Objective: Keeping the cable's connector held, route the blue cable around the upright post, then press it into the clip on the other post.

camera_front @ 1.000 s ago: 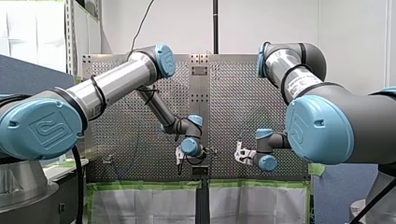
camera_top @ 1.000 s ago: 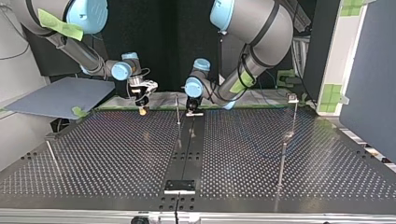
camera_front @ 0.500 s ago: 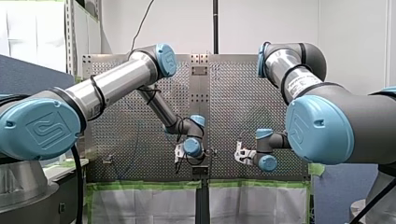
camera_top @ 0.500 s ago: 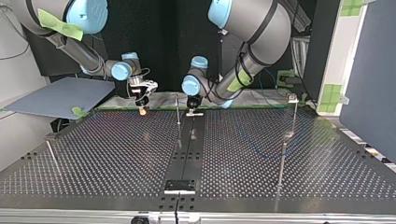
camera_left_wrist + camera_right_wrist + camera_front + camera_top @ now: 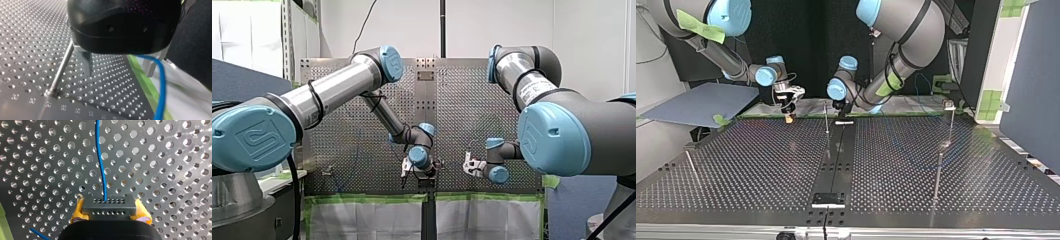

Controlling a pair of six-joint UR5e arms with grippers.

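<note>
My right gripper [image 5: 109,215] has its yellow pads shut on the grey connector block [image 5: 108,206]. The blue cable [image 5: 101,165] runs out of the block, straight ahead over the perforated panel. In the top view my right gripper [image 5: 788,118] hangs low over the panel's far edge. My left gripper [image 5: 118,73] is open, its metal fingers [image 5: 85,62] well apart. The blue cable [image 5: 162,85] hangs past its other finger. A thin upright post [image 5: 61,72] stands just beside the gripper. In the top view my left gripper [image 5: 836,110] sits right next to that post [image 5: 826,117].
A taller post topped by a clip [image 5: 949,105] stands at the top view's right, with another post [image 5: 938,170] nearer the camera. A short post [image 5: 691,165] leans at the left. A small black plate [image 5: 828,199] lies at the near middle, and green tape [image 5: 143,82] lines the panel's edge.
My left arm's wrist has drifted a little toward the top view's left, closer to the thin post. My right arm has stayed still with the connector.
</note>
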